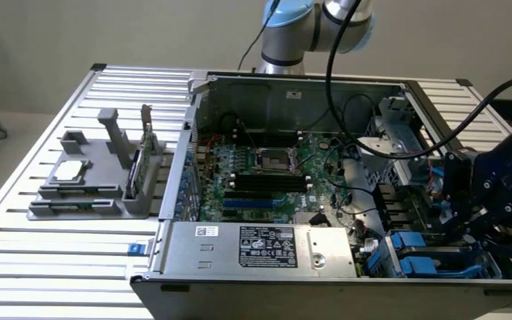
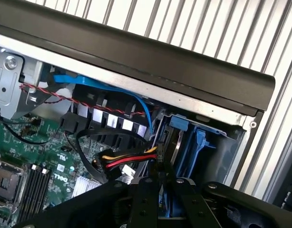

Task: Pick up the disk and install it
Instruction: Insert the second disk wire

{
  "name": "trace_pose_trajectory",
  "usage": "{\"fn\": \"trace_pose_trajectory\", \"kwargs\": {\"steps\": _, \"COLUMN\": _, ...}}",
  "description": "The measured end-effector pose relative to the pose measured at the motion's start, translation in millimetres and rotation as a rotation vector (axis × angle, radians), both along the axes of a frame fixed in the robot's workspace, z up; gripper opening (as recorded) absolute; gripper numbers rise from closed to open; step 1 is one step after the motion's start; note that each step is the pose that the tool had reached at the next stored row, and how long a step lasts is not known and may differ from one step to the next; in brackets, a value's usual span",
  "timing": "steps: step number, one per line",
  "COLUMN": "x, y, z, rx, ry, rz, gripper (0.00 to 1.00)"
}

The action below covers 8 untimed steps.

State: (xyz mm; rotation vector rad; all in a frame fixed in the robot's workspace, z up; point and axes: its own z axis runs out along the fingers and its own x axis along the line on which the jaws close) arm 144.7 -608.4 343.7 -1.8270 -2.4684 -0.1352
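In the wrist view my gripper point(image 2: 160, 199) is at the drive bay in the corner of the open computer case. Its black fingers point(image 2: 145, 199) are closed on a thin edge-on slab with a blue rim, which I take to be the disk point(image 2: 166, 156). The disk's far end reaches in among the blue carriers point(image 2: 199, 142) of the bay. In the exterior view the gripper point(image 1: 461, 213) hangs over the case's corner on the exterior view's right, above the blue bay parts point(image 1: 416, 257).
A bundle of red, yellow and black cables point(image 2: 122, 159) lies right beside the fingers, and a blue ribbon cable point(image 2: 112, 88) runs along the case wall point(image 2: 136, 52). The power-supply box point(image 1: 265, 248) and motherboard point(image 1: 265, 173) fill the case. A grey fixture point(image 1: 96, 180) holds a small chip point(image 1: 71, 170).
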Motion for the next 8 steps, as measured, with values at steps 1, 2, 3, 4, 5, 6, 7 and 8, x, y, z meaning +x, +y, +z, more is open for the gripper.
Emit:
{"fn": "trace_pose_trajectory", "kwargs": {"steps": 1, "x": 0.0, "y": 0.1, "z": 0.0, "rx": 0.0000, "ry": 0.0000, "rz": -0.010, "gripper": 0.16}}
{"fn": "trace_pose_trajectory", "kwargs": {"steps": 2, "x": 0.0, "y": 0.2, "z": 0.0, "rx": -0.0001, "ry": 0.0000, "rz": -0.021, "gripper": 0.16}}
{"fn": "trace_pose_trajectory", "kwargs": {"steps": 3, "x": 0.0, "y": 0.2, "z": 0.0, "rx": -0.0002, "ry": 0.0000, "rz": -0.033, "gripper": 0.16}}
{"fn": "trace_pose_trajectory", "kwargs": {"steps": 4, "x": 0.0, "y": 0.3, "z": 0.1, "rx": -0.0003, "ry": 0.0000, "rz": -0.045, "gripper": 0.16}}
{"fn": "trace_pose_trajectory", "kwargs": {"steps": 5, "x": 0.1, "y": 0.4, "z": 0.0, "rx": -0.0001, "ry": 0.0000, "rz": -0.057, "gripper": 0.16}}
{"fn": "trace_pose_trajectory", "kwargs": {"steps": 6, "x": 0.1, "y": 0.4, "z": 0.0, "rx": -0.0001, "ry": 0.0000, "rz": -0.069, "gripper": 0.16}}
{"fn": "trace_pose_trajectory", "kwargs": {"steps": 7, "x": 0.1, "y": 0.5, "z": 0.1, "rx": -0.0002, "ry": 0.0000, "rz": -0.082, "gripper": 0.16}}
{"fn": "trace_pose_trajectory", "kwargs": {"steps": 8, "x": 0.1, "y": 0.6, "z": 0.0, "rx": -0.0001, "ry": 0.0000, "rz": -0.094, "gripper": 0.16}}
